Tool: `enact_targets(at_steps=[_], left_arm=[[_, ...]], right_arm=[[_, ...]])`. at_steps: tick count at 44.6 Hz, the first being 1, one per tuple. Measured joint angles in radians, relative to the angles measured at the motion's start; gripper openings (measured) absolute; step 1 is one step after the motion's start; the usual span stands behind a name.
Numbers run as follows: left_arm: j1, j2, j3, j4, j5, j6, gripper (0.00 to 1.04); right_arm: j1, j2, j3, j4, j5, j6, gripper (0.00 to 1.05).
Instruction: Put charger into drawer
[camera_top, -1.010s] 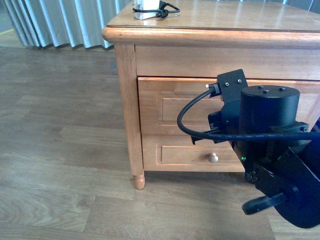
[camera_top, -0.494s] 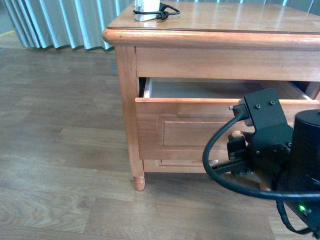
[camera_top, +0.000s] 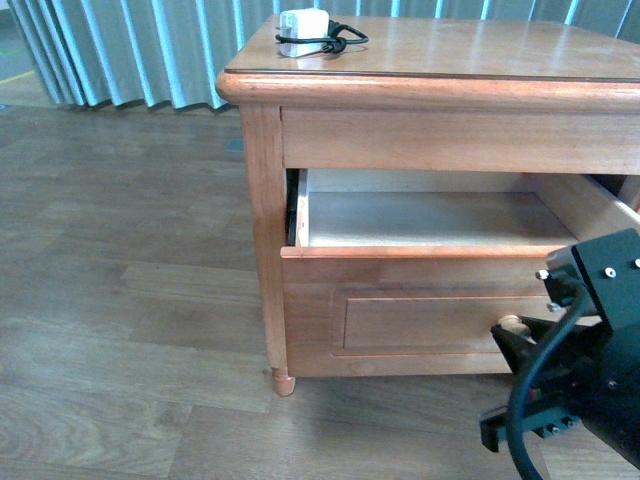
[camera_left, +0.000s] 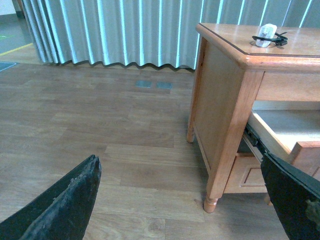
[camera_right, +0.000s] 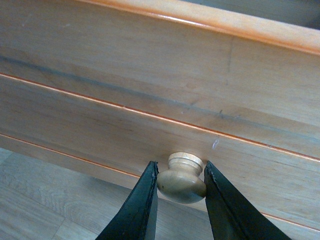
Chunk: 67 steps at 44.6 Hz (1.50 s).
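Plainly the drawer (camera_top: 400, 251) stood well open, its pale floor bare where it showed. The right gripper (camera_right: 180, 172) was clamped on the knob (camera_right: 182, 180), one dark finger pressed to each side of it. The charger (camera_top: 303, 32) sat untouched on the cabinet top (camera_top: 470, 50), at its left end and toward the near side. Its white block lay to the left and its black cable looped off to the right, so its long axis ran roughly left to right.

From the right gripper the charger lay up, further away and well to the left, and the drawer's open mouth was below it and nearer. The left gripper (camera_left: 180, 159) hung off the cabinet's left side, fingers spread wide and holding nothing.

By that layout the left arm looked the nearer one for the pick, since the right would first have to let go of the knob. The carry would then be short: off the top, toward the near side, and down into the drawer.
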Motion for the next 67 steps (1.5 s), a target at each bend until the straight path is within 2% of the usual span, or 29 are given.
enact_targets(at_steps=[14, 26, 34, 46, 53, 67], left_arm=[[0.000, 0.000, 0.000, 0.000, 0.000, 0.000, 0.99], [0.000, 0.000, 0.000, 0.000, 0.000, 0.000, 0.99], [0.000, 0.000, 0.000, 0.000, 0.000, 0.000, 0.99], [0.000, 0.000, 0.000, 0.000, 0.000, 0.000, 0.99], [0.000, 0.000, 0.000, 0.000, 0.000, 0.000, 0.99], [0.000, 0.000, 0.000, 0.000, 0.000, 0.000, 0.99]], right_arm=[[-0.038, -0.056, -0.082, 0.004, -0.040, -0.019, 0.24], [-0.072, -0.154, -0.116, -0.063, -0.041, -0.016, 0.63], [-0.173, -0.420, -0.146, -0.276, -0.064, -0.006, 0.98], [-0.330, -0.908, -0.109, -0.663, -0.171, 0.030, 0.96], [-0.438, -1.144, -0.108, -0.852, -0.280, 0.060, 0.96], [-0.645, -1.384, -0.147, -1.029, -0.462, 0.120, 0.96]])
